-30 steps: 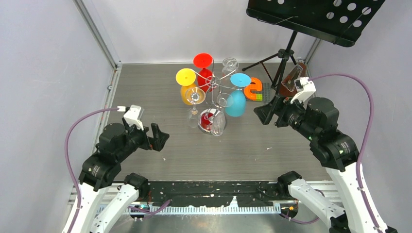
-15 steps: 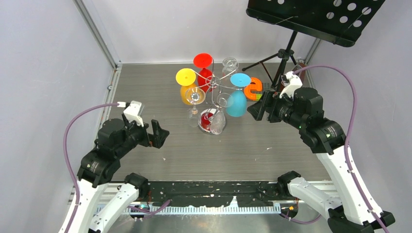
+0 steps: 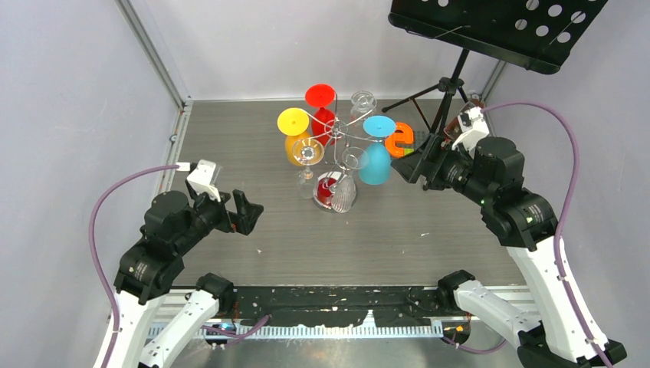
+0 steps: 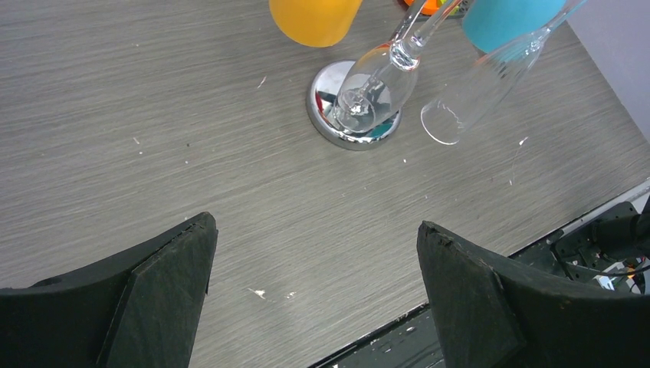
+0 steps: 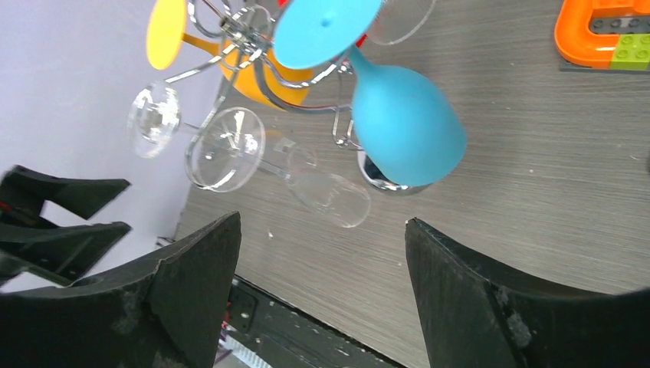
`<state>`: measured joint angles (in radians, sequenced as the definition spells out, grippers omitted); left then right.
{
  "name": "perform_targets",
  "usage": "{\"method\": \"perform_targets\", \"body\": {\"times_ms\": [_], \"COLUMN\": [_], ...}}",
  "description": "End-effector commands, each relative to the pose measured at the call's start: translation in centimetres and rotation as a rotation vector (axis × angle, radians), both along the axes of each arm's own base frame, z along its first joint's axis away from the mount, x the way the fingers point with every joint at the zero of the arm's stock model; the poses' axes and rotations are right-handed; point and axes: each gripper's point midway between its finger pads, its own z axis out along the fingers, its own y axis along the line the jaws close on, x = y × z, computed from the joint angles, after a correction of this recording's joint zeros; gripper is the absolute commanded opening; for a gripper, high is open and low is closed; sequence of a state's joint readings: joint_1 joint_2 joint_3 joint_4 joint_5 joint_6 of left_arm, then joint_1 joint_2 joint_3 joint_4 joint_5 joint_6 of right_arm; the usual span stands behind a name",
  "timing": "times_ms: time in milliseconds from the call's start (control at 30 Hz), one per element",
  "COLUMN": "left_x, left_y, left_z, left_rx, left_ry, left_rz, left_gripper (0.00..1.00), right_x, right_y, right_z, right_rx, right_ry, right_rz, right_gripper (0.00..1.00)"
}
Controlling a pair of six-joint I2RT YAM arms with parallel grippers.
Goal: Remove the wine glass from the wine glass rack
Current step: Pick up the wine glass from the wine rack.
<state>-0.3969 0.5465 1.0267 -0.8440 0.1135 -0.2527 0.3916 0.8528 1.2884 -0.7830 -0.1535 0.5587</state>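
The grey wood-grain table (image 3: 230,138) spreads beneath both my hands. On it, ahead of my left fingers and off to the left of my right ones, stands the shiny chrome wire wine glass rack (image 4: 320,119). It has a round mirrored base, a thin upright post, and curled scroll-ended arms fanning out from the top. Glasses hang from those arms upside down, flat feet up and bowls down, so each long axis runs roughly top to bottom, and some lean outward. The opaque blue wine glass (image 5: 406,126) hangs nearest my right gripper (image 5: 322,221), straight ahead of its pads and clear of them. Its disc foot is hooked over an arm and its bowl slants down toward the base. Past it hang a yellow-orange glass (image 3: 295,149) and a red glass (image 3: 320,96). Two clear glasses (image 4: 460,107) tilt over the base ahead of my left gripper (image 4: 316,224). Both my grippers stand spread wide, grasping nothing.
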Motion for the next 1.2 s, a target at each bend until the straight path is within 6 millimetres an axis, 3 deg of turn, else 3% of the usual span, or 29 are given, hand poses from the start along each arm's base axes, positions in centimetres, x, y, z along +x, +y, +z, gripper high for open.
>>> {"method": "perform_targets", "body": {"times_ms": [0,367,633,1167], "left_x": [-0.2,-1.2,-3.5,-3.9], "left_y": [-0.1,-1.7,-4.0,-3.9], "left_z": [1.8,3.4,5.1,5.7], "left_rx": [-0.014,-0.048,-0.111,-0.110], "left_ry": [-0.062,-0.104,-0.157,-0.166], "left_rz": [-0.017,-0.135,-0.313,-0.321], "left_gripper": [1.00,1.00,1.00,1.00], "right_x": [-0.4,0.6,1.5,2.8], "right_y": [0.9,3.2,5.2,6.6], "right_z": [4.7,5.0,3.9,1.0], "right_rx": [0.133,0.288,0.331,0.369], "right_ry": [-0.070,0.017,0.065,0.117], "right_rz": [0.012,0.022,0.030,-0.002], "right_gripper": [0.84,0.80,0.76,0.60]}}
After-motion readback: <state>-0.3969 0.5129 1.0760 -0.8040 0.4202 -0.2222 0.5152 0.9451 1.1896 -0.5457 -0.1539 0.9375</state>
